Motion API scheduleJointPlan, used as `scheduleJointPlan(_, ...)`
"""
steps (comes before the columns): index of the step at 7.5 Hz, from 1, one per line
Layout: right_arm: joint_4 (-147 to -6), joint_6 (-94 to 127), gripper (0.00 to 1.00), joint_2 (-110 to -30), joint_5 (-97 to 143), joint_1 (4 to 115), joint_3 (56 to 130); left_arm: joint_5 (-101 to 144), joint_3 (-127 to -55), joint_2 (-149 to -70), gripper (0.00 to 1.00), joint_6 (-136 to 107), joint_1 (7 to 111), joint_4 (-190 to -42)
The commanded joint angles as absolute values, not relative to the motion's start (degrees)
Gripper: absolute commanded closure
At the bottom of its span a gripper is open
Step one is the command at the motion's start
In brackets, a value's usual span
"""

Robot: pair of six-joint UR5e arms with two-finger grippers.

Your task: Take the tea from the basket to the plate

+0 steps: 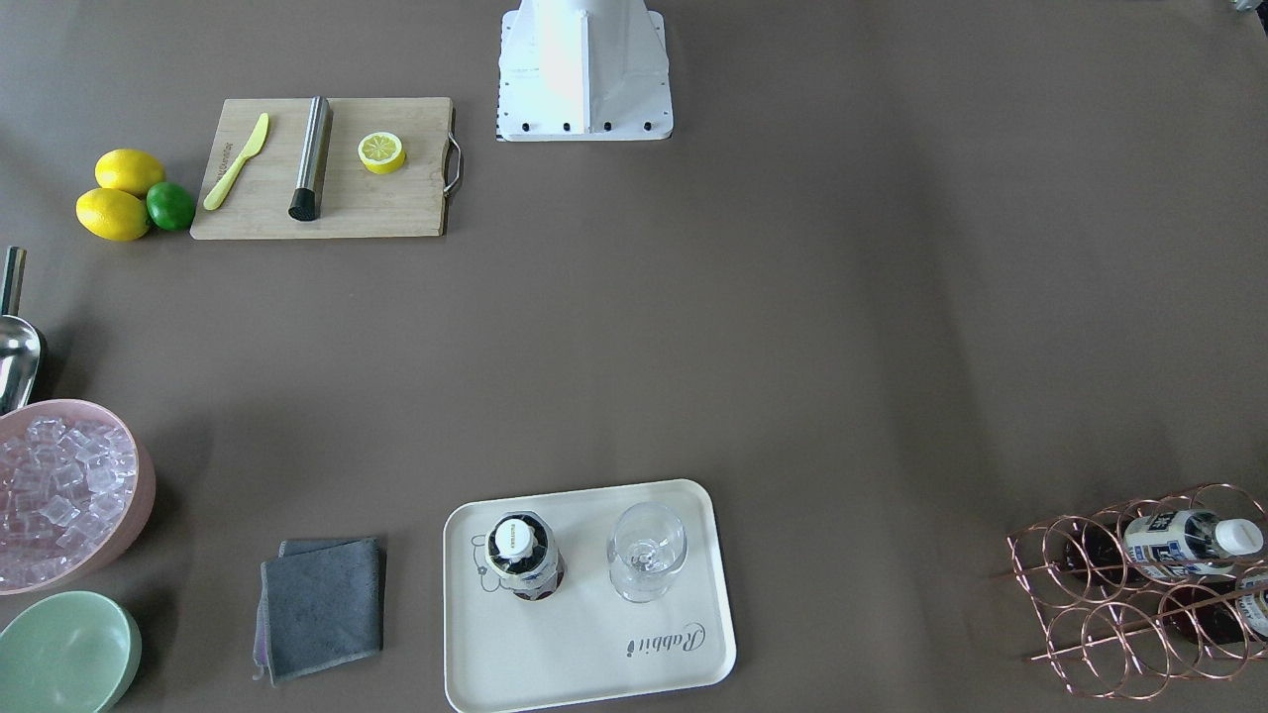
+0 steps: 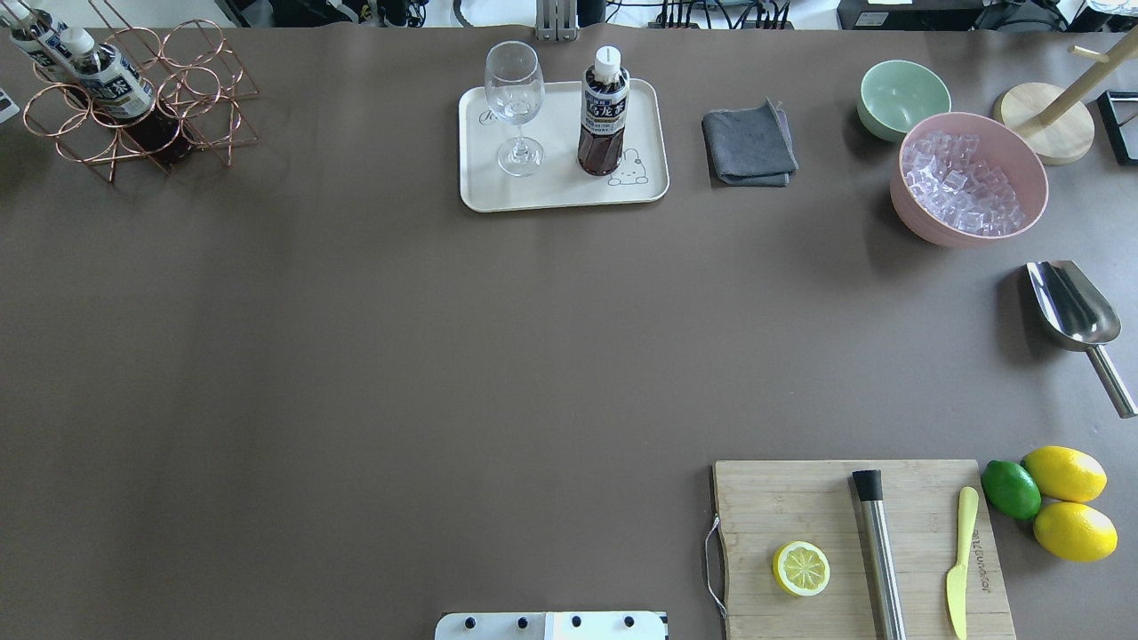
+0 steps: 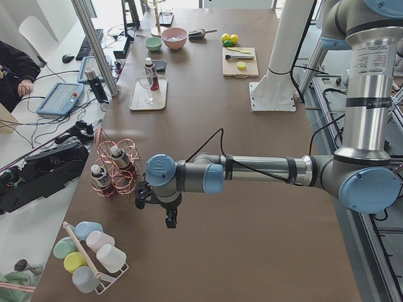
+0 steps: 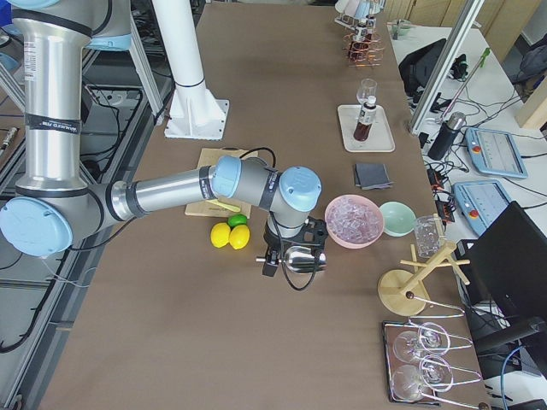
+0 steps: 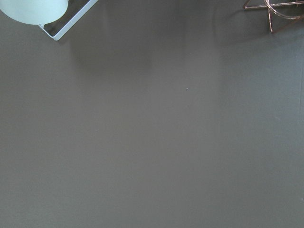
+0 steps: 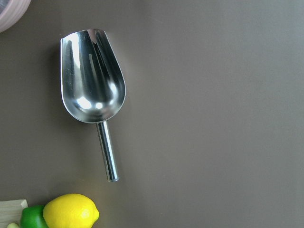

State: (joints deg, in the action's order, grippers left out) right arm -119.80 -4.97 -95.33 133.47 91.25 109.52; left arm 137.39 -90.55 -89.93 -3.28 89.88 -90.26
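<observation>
One tea bottle [image 2: 604, 111] stands upright on the cream plate [image 2: 551, 191] beside a clear glass [image 2: 516, 107]. Two more tea bottles [image 2: 111, 84] lie in the copper wire basket [image 2: 204, 98] at the table's far left corner. My left gripper [image 3: 169, 220] shows only in the exterior left view, above bare table just beside the basket [image 3: 129, 151]; I cannot tell whether it is open or shut. My right gripper [image 4: 272, 260] shows only in the exterior right view, over the metal scoop; I cannot tell its state either.
A grey cloth [image 2: 749, 147], a green bowl [image 2: 902, 93], a pink bowl of ice [image 2: 969, 182] and the scoop [image 2: 1071, 311] lie to the right. A cutting board [image 2: 800, 507] with a lemon half, muddler and knife sits near me; lemons and a lime lie beside it. A rack of cups [image 3: 88, 258] stands near the left gripper.
</observation>
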Motion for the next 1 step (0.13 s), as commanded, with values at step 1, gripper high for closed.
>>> scheduleJointPlan(1, -119.7, -4.9, 0.00, -95.4, 133.4, 91.4, 109.0, 135.9, -90.5, -90.1, 0.02, -3.4, 89.8, -90.2)
